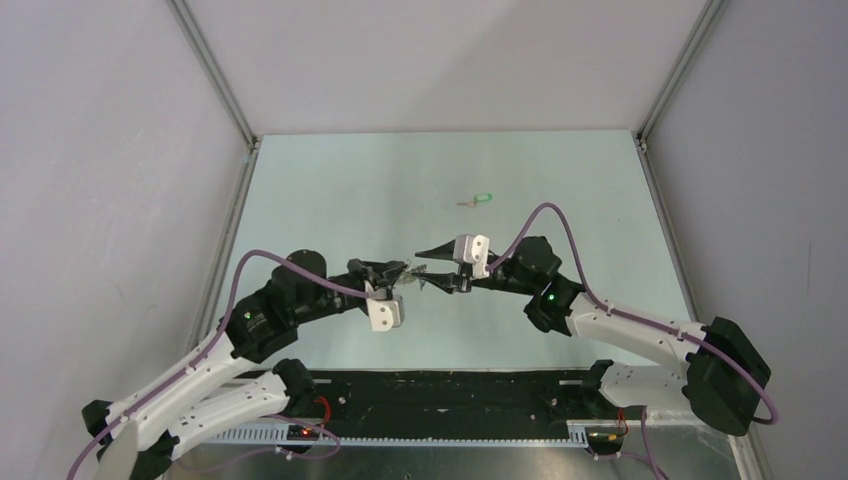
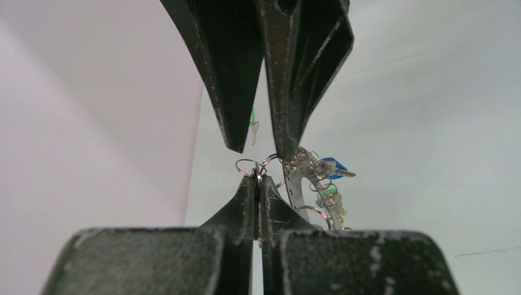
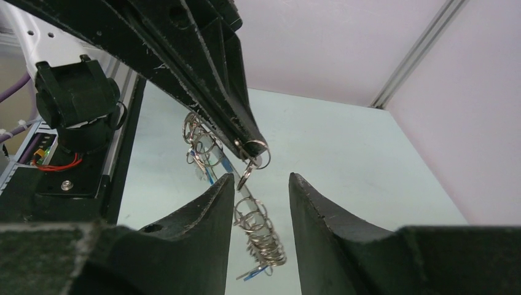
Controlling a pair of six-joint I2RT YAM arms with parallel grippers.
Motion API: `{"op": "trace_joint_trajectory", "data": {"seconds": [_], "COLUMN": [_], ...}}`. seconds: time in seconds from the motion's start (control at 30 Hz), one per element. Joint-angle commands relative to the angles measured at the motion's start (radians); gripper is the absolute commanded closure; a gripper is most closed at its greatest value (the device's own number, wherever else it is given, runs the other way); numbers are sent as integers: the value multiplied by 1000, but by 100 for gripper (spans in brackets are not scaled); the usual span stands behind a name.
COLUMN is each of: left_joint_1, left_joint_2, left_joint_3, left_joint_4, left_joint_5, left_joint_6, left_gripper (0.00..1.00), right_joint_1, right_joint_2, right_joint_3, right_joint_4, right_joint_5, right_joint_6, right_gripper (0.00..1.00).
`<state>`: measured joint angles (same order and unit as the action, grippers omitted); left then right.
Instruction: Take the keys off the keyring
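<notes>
While the left gripper (image 2: 258, 184) is clamped shut on the keyring (image 3: 258, 153), held in mid-air between the arms, the right gripper (image 3: 262, 178) stands part-open astride the dangling keys (image 2: 322, 184) — close now and it could catch several loops, yanking the whole bunch loose

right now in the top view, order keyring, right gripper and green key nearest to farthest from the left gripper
1. keyring, clamped in the left gripper
2. right gripper, just right of it
3. green key, farther back right
</notes>
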<state>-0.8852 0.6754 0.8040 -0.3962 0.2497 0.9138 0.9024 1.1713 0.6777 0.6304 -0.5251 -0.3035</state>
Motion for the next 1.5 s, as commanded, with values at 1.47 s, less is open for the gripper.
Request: {"op": "trace_joint_trajectory", "data": {"seconds": [1.47], "left_joint_1": [-88], "left_joint_2": [218], "left_joint_3": [213], "left_joint_4": [-196], "left_joint_5": [-661], "left_joint_6": [683], "left_gripper": [100], "right_joint_1": [-126], "right_joint_2": [-134], "right_joint_3": [71], "right_joint_4": [-292], "right_joint_5": [19], "right_joint_6": [-131], "right_gripper": [57]}}
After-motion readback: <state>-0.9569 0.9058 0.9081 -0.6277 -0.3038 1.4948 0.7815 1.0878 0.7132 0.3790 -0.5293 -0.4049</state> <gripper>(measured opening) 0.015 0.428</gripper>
